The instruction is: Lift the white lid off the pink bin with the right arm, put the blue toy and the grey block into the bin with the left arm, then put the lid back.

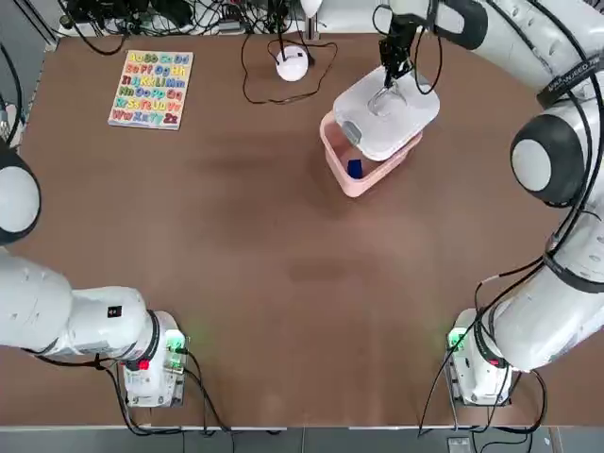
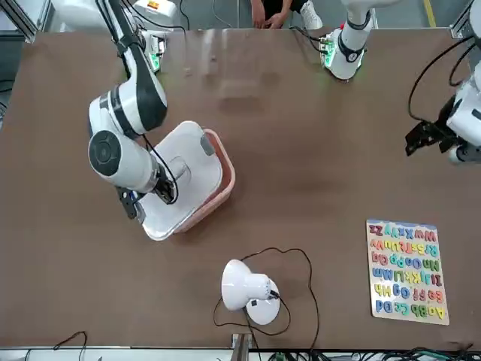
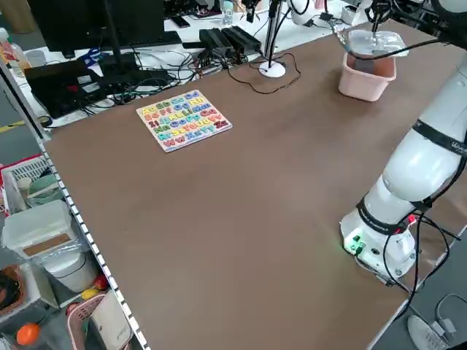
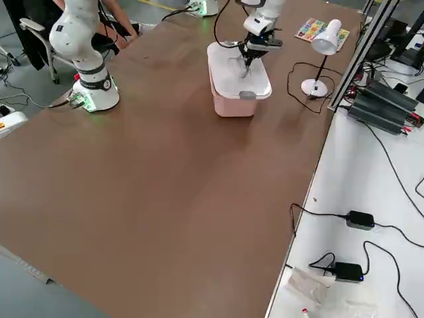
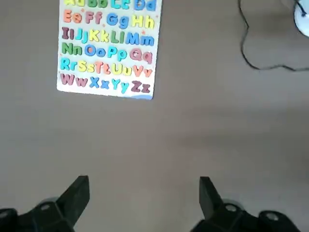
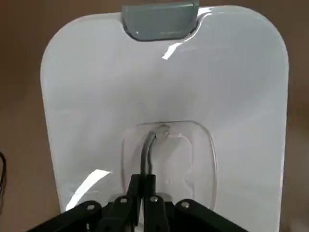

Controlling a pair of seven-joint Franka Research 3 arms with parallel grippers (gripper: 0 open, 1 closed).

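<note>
1. The pink bin [image 1: 351, 170] stands on the brown table [image 1: 283, 283], and everything below is placed from it
2. The white lid [image 1: 389, 113] sits offset over the bin, covering most of it but shifted toward the far right corner of the table as the top view shows it, so a strip of the bin's near-left side is uncovered
3. In that uncovered strip the blue toy [image 1: 354, 169] shows inside the bin, close to the wall
4. The grey block cannot be made out in any view
5. The right gripper [image 6: 145, 181] is directly above the bin, its fingers pinched tight together on the translucent recessed handle at the lid's middle, holding the lid
6. One grey clip [image 6: 160, 21] is visible on a lid edge in the right wrist view, and another shows on the lid edge in the front view
7. The left gripper [image 5: 143, 191] hangs well away from the bin, off toward the left edge of the table, fingers spread wide with nothing between them
8. Beneath it lies bare table, with the alphabet puzzle board [image 1: 151, 89] nearby, well to the left of the bin
9. A white desk lamp [image 1: 292, 63] with a looping black cable stands just beyond the bin on its far-left side
</note>
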